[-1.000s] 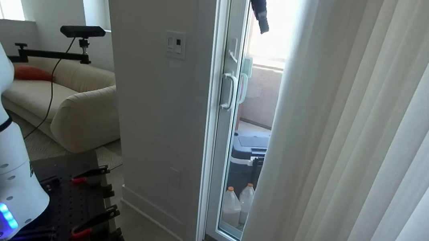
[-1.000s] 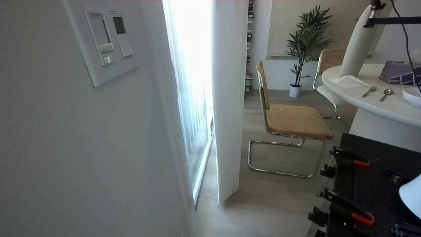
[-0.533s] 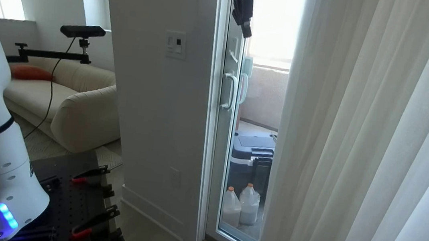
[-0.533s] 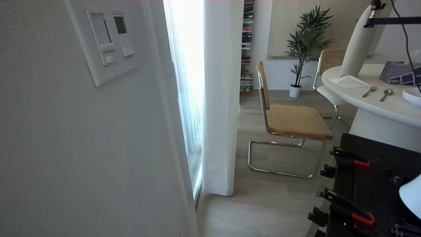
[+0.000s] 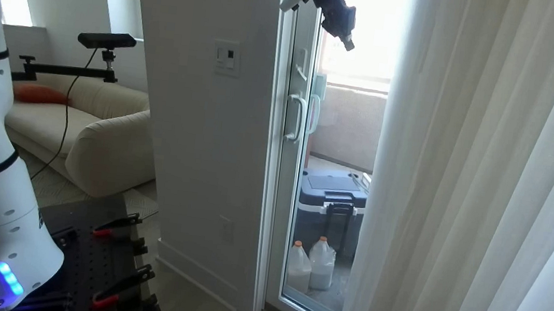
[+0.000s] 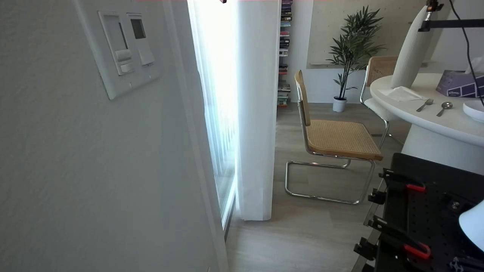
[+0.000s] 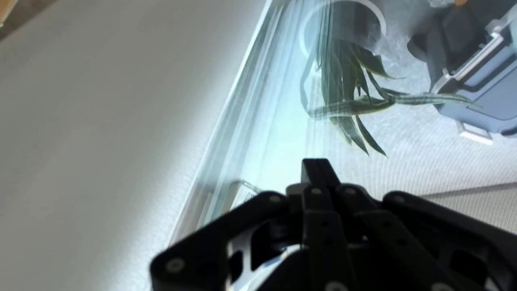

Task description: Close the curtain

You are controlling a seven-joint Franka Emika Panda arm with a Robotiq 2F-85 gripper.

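Observation:
The curtain (image 5: 460,197) is a tall white pleated drape over the right part of an exterior view. It also hangs as a narrow white strip in an exterior view (image 6: 257,121), its hem just above the floor. In the wrist view the pale surface on the left is the curtain (image 7: 93,121). My gripper (image 5: 349,45) is in front of the bright door glass, left of the curtain's edge with a gap between them. In the wrist view the gripper (image 7: 316,161) has its black fingertips pressed together with nothing between them. Only a dark tip shows at the top of an exterior view.
A white-framed glass door (image 5: 284,203) with a handle (image 5: 299,119) stands behind the gripper, beside a wall (image 5: 203,157) with a switch plate. A cooler and jugs show through the glass. A cane chair (image 6: 340,139) and a black pegboard table (image 6: 435,204) stand nearby.
The curtain's edge has shifted right, uncovering more door glass. The gripper first went left, then back right, and more of the arm shows at the top.

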